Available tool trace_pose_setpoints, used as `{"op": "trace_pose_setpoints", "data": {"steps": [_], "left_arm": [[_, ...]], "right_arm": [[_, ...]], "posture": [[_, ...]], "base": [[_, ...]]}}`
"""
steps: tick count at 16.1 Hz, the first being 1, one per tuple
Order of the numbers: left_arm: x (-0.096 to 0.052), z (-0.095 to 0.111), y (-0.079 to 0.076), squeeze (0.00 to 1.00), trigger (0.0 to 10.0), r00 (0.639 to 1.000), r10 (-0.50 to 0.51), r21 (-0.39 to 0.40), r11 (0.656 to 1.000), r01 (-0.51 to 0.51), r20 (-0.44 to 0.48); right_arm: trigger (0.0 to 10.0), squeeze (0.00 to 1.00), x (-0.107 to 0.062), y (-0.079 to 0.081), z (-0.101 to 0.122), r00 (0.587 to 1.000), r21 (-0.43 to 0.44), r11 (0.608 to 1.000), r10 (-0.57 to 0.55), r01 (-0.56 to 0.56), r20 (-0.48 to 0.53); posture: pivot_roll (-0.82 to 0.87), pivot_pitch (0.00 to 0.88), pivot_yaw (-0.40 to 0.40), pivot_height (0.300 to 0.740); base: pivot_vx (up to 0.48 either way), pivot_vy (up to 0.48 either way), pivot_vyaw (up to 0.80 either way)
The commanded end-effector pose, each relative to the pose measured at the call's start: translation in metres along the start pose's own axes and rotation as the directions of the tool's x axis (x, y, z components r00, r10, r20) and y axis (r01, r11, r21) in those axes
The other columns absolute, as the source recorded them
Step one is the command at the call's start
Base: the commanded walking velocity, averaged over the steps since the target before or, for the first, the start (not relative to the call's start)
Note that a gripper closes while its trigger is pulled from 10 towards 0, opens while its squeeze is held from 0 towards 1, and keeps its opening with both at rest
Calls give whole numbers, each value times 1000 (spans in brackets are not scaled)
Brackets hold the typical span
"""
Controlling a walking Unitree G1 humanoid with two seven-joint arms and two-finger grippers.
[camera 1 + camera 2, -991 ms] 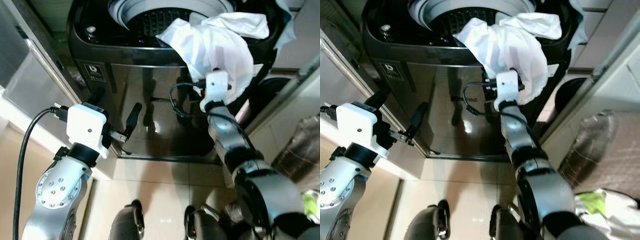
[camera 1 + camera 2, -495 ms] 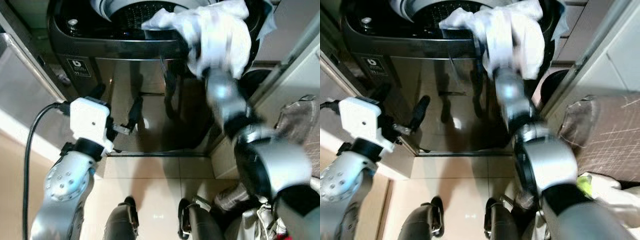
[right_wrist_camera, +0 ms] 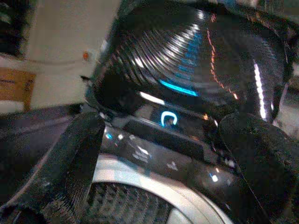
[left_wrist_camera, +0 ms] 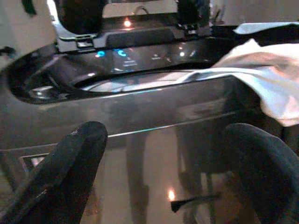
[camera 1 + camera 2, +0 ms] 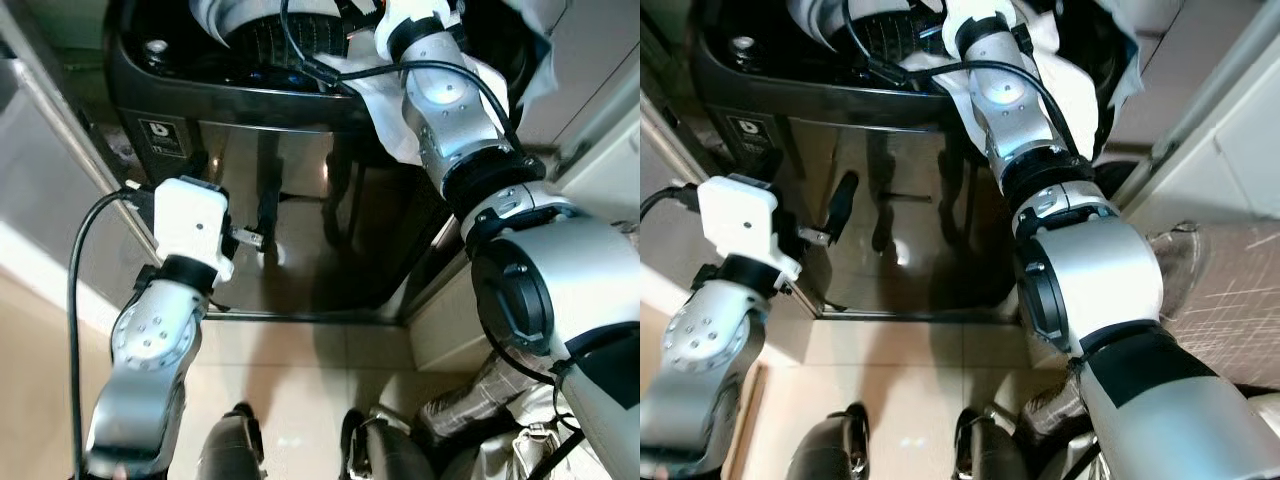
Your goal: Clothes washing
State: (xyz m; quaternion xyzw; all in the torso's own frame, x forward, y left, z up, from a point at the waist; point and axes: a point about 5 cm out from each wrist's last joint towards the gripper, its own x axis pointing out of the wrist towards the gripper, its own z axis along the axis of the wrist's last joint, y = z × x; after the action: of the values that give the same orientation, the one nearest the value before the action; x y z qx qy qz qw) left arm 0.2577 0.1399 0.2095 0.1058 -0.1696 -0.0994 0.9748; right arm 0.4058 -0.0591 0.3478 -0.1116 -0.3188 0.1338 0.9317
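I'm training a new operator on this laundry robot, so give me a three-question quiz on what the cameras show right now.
1. True or false: the white cloth lies wholly inside the drum.
2. Which gripper reaches over the washing machine? A) left B) right C) both
3. Fill in: the fingers of the right gripper stand ____, with nothing between them.

Key
1. False: it hangs over the machine's front rim and down its front.
2. B: the right arm stretches over the open top; the left gripper hovers lower, before the dark front panel.
3. Open: through the gap, the lit control panel and the drum show.
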Motion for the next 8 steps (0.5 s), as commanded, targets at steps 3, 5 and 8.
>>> {"op": "trace_pose_setpoints", "data": {"steps": [3, 5, 8], "left_arm": [[8, -5, -6, 0, 10000, 1000, -3, -9, 1000, 4, 18], [8, -7, -8, 0, 10000, 1000, -19, -12, 1000, 19, 21], [4, -12, -11, 0, 10000, 998, -65, -25, 998, 65, 0]], "right_arm": [[10000, 0, -22, -8, -15, 994, 99, 994, -56, 47, 89], [10000, 0, -51, -8, -38, 991, 73, 994, -86, 78, 105], [10000, 0, -90, -9, -79, 992, 55, 991, -118, 121, -42]], "posture": [[109, 42, -84, 740], [95, 60, -69, 740], [75, 103, -24, 740]], "base": [[0, 0, 0], [0, 0, 0], [0, 0, 0]]}}
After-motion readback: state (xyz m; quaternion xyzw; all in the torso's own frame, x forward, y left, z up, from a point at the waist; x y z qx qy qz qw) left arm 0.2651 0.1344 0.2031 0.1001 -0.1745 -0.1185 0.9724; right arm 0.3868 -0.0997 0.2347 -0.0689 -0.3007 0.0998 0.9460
